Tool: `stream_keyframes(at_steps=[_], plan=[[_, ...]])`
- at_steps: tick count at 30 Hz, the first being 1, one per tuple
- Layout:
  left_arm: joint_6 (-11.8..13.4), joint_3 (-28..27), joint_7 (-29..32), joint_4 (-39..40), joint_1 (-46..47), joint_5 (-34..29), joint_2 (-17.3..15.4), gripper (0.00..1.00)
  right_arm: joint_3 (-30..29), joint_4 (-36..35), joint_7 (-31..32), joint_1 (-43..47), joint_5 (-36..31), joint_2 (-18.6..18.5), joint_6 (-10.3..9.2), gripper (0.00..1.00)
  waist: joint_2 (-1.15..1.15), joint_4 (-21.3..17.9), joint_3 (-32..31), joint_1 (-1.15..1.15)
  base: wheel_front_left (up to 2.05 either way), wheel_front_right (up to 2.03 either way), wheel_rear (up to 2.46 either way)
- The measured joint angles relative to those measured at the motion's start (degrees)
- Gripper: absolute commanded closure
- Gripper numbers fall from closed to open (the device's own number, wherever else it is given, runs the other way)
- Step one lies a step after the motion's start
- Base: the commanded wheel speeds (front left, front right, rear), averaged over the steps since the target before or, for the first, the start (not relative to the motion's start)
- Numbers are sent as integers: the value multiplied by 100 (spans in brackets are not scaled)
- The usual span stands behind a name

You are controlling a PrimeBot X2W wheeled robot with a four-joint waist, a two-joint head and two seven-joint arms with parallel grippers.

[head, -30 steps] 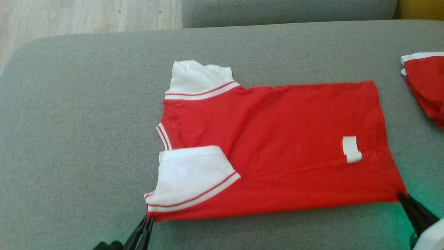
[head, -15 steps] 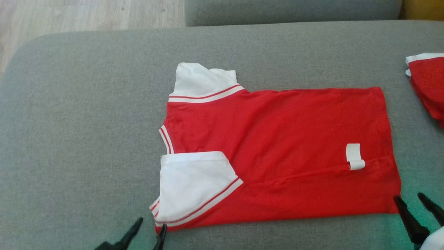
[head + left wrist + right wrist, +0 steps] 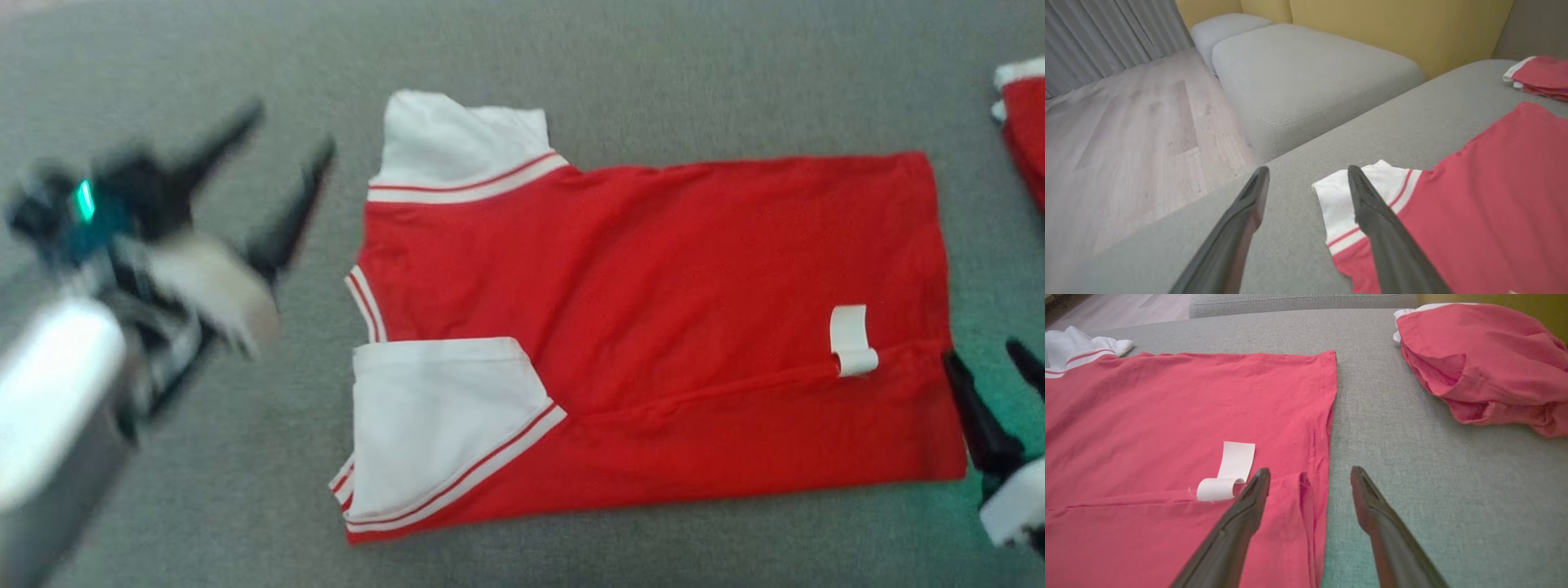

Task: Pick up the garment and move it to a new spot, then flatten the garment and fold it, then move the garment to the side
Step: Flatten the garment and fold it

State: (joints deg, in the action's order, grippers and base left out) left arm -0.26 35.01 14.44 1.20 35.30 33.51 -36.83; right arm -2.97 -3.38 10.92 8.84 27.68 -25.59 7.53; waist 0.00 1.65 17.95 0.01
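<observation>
The red garment (image 3: pixel 653 327) lay flat on the grey sofa seat (image 3: pixel 620 49), its near white sleeve (image 3: pixel 441 425) turned in over the body. A white label (image 3: pixel 851 339) curled up from the cloth close to the hem, at the end of a shallow crease. My right pincer (image 3: pixel 984 353) hovered at the garment's hem edge, spread wide and gripping nothing. In the right wrist camera one finger (image 3: pixel 1237 522) sat over the hem and the other over bare upholstery. My left pincer (image 3: pixel 292 126), blurred, hung just off the garment's neck end beside the far sleeve (image 3: pixel 457 139), likewise gaping and empty. Beyond the hem, well apart from the garment, a second red piece (image 3: pixel 1024 122) lay bunched. A wooden floor (image 3: pixel 1126 122) showed past the neck end.
</observation>
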Motion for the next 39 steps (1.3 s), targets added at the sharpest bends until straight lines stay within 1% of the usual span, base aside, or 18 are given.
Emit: stream_keyframes(at_steps=[1,3,6,7,10,13,18,25,28,29,30,31,32,37,39], plan=[[-158,21,219,-200,341,38,21,0,23,-5,-1,-90,-2,-2,0,0,0,-33,82,0,0,0,0],[-399,100,668,-621,921,143,99,0,84,-5,-14,-275,-2,-2,0,0,0,-117,234,0,0,0,0],[-582,287,1212,-1171,1528,335,252,0,124,8,-51,-498,-23,0,0,0,0,-267,444,0,0,0,0],[-582,287,1212,-1171,1528,335,252,0,124,8,-51,-498,-23,0,0,0,0,-267,444,0,0,0,0],[-653,506,1524,-1600,1895,446,348,0,157,60,-115,-629,-54,9,0,0,0,-409,647,1,0,0,0],[-688,625,1583,-1996,2121,543,390,0,209,140,-189,-706,-54,33,0,0,0,-531,822,0,0,0,0],[-690,768,1796,-2506,2210,1048,453,0,229,247,-293,-793,-107,56,0,0,0,-672,1009,-1,0,0,0],[-690,867,1913,-2516,2213,1956,479,0,256,403,-414,-996,-155,86,0,0,0,-723,1132,-1,0,0,0],[-690,1009,1980,-2431,2224,2137,454,0,249,487,-475,-1046,-175,121,0,0,0,-714,1155,-1,0,0,0],[-690,1057,1979,-2390,2229,2167,433,24,247,504,-503,-1061,-192,123,0,0,0,-713,1160,-1,0,0,0],[-690,1120,1964,-2330,2236,2212,398,59,242,513,-527,-1071,-198,126,0,0,0,-712,1165,-1,0,0,0],[-691,1152,1891,-2281,2238,2245,364,91,240,519,-545,-1073,-198,132,0,0,0,-711,1168,-1,0,0,0],[-690,1198,1812,-2231,2251,2247,323,100,240,534,-552,-1078,-198,138,0,0,0,-711,1170,-1,0,0,0],[-690,1494,1042,-1983,2465,2019,122,100,256,620,-641,-1106,-198,170,0,0,0,-704,1148,-1,0,0,0],[-692,1599,842,-1967,2564,1922,73,100,256,655,-645,-1107,-198,171,0,0,0,-686,1122,-1,0,0,0]])
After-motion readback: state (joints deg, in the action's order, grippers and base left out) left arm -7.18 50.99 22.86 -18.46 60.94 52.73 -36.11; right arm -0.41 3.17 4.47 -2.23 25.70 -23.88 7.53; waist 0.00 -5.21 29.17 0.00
